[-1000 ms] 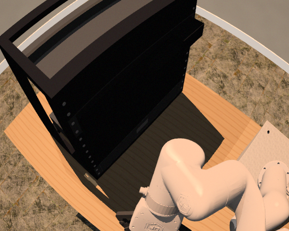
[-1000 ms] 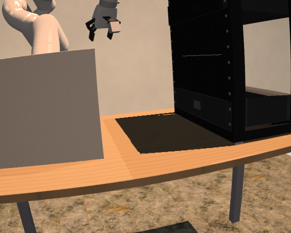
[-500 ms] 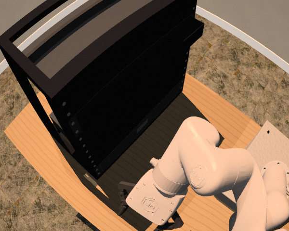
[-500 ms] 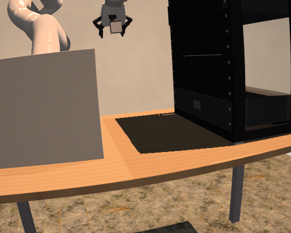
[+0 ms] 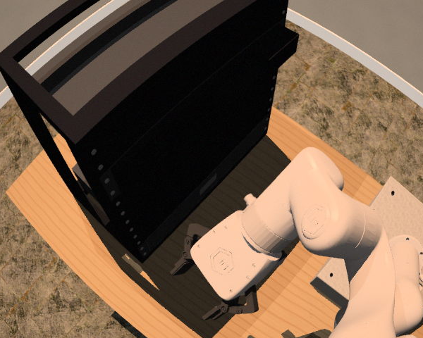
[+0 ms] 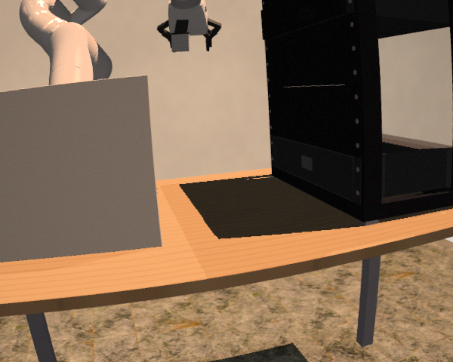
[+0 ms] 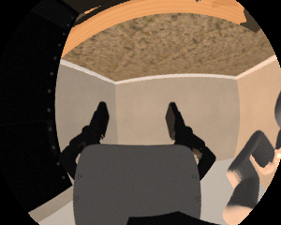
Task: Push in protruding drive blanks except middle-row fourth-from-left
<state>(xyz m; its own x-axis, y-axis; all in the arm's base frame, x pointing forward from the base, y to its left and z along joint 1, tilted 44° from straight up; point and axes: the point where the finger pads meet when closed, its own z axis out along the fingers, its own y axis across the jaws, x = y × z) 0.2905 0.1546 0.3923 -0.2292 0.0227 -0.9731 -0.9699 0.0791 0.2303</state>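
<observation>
The black rack [image 5: 161,109] stands on the wooden table, and it also shows in the side view [image 6: 336,105]. Its front face is very dark, so I cannot make out the single drive blanks or which of them stand out. A thin light line [image 6: 313,85] crosses the front. My gripper [image 5: 189,293] is open and empty. It hangs high in the air in front of the rack and apart from it, as the side view [image 6: 187,38] shows. In the wrist view the open fingers frame the far wall, with the rack [image 7: 28,119] dark at the left edge.
A grey panel [image 6: 70,167] stands on the table's left part by the arm's base; from above it shows as a pale plate [image 5: 397,218]. A low grey front panel [image 6: 312,165] sits at the rack's bottom. The table's curved edge [image 6: 257,268] is near.
</observation>
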